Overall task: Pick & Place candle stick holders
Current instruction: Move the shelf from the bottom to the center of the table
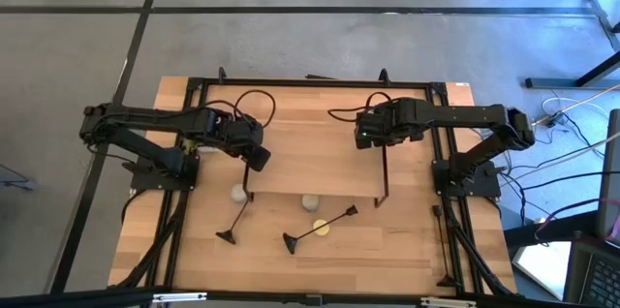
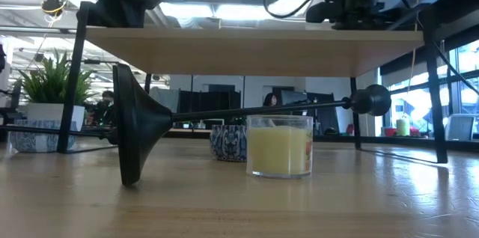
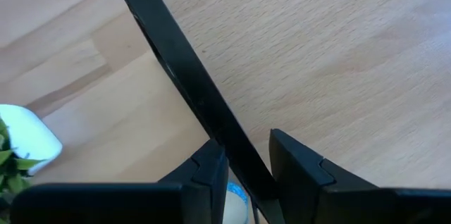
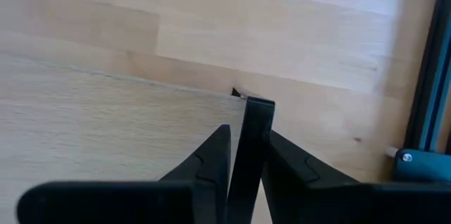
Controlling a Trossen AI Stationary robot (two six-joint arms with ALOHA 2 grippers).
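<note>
At the left of the desk (image 1: 387,250), the left hand (image 3: 246,141) is closed narrowly on the left-side leg (image 3: 176,62) of the wooden shelf (image 1: 310,143). This grip seems meant to steady or shift the shelf, not to collect a task item.

Two candle stick holders lie on their sides on the desk in front of the shelf, and neither is held. The first holder (image 1: 233,221) is toward the left. The second holder (image 1: 320,226) is near the middle, with a yellow candle (image 1: 321,230) touching or just under its stem. A third holder lies at the right of the desk, along the right rail.

At the right, the right hand (image 4: 248,132) is likewise clamped narrowly on the right-side leg (image 4: 255,122) at the shelf's corner.

The overhead view gives the layout but hides the fingers under the wrists, and only the wrist views show each pair of fingers pressed on a bar. The desk-level view alone shows the second holder's flared base resting on its rim. Its stem slants up to the cup end under the shelf, and the candle's glass jar stands under that stem.
</note>
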